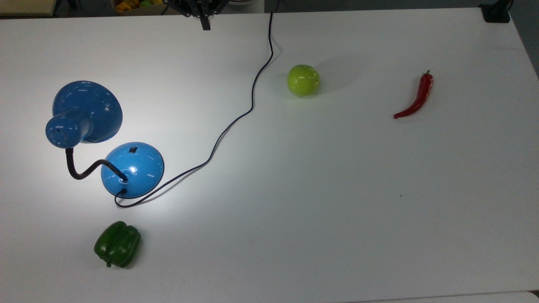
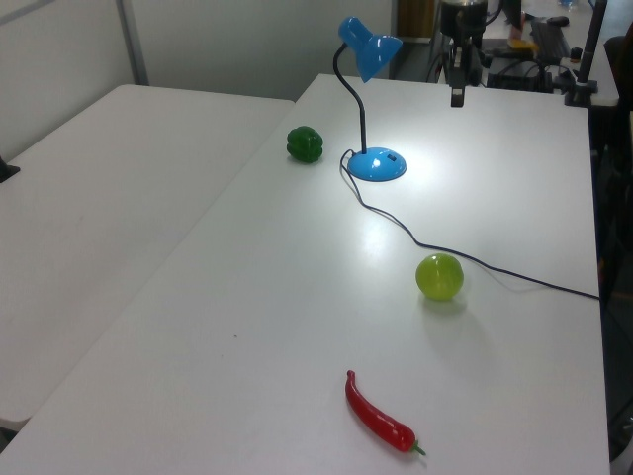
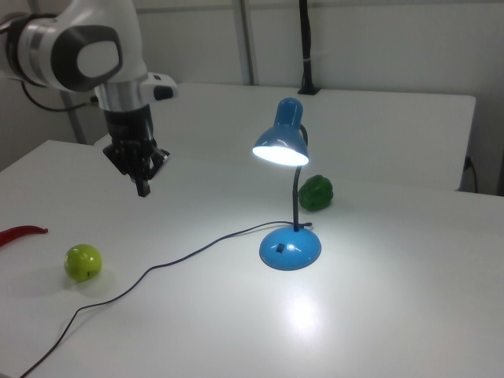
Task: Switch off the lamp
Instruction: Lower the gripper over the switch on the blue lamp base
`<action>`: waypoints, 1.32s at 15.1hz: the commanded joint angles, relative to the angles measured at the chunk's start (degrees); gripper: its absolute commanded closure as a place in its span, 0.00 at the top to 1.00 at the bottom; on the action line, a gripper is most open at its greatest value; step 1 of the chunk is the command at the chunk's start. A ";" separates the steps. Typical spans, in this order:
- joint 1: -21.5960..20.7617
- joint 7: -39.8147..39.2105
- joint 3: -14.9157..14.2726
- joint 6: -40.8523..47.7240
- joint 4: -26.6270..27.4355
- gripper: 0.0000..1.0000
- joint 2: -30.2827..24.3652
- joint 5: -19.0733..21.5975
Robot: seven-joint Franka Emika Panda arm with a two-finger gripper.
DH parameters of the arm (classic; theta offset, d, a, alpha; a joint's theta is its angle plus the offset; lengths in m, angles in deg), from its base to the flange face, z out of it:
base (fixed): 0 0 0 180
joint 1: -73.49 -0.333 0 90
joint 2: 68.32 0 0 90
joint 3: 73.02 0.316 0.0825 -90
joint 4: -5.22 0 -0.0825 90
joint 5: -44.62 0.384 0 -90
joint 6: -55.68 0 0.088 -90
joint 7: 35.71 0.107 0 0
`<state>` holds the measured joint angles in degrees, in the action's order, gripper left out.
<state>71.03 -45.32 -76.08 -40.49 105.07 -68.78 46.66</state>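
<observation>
The lamp stands lit on the white table [image 1: 337, 210], casting a bright patch around its round blue base [image 1: 132, 169] [image 2: 377, 164] [image 3: 290, 247]. A small black switch [image 1: 133, 149] [image 3: 279, 248] sits on the dome. Its blue cone shade [image 1: 87, 111] [image 3: 280, 146] hangs on a black gooseneck over the base. A thin black cord [image 1: 252, 97] trails off the far edge. My gripper [image 1: 205, 25] [image 2: 457, 97] [image 3: 144, 189] hovers above the table near the top view's upper edge, far from the base, pointing down, shut and holding nothing.
A green apple [image 1: 303, 80] lies beside the cord. Toward the top view's right lies a red chilli [image 1: 414, 97]. A green bell pepper [image 1: 117, 244] sits below the lamp base. In the left view, a second white table [image 2: 99, 198] adjoins on the left.
</observation>
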 commanded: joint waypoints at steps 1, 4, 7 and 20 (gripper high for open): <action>-0.26 -6.03 -4.05 -1.99 4.02 0.00 -0.42 -0.89; -0.26 -8.84 -6.43 -5.68 7.44 0.00 -0.33 -2.38; -0.26 -8.77 -7.57 -11.82 12.19 0.00 -0.33 -4.50; 0.18 -5.07 -11.09 -49.17 23.80 0.00 5.20 -0.73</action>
<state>71.32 -52.19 -86.75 -82.48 128.01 -65.63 43.46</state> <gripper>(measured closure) 0.991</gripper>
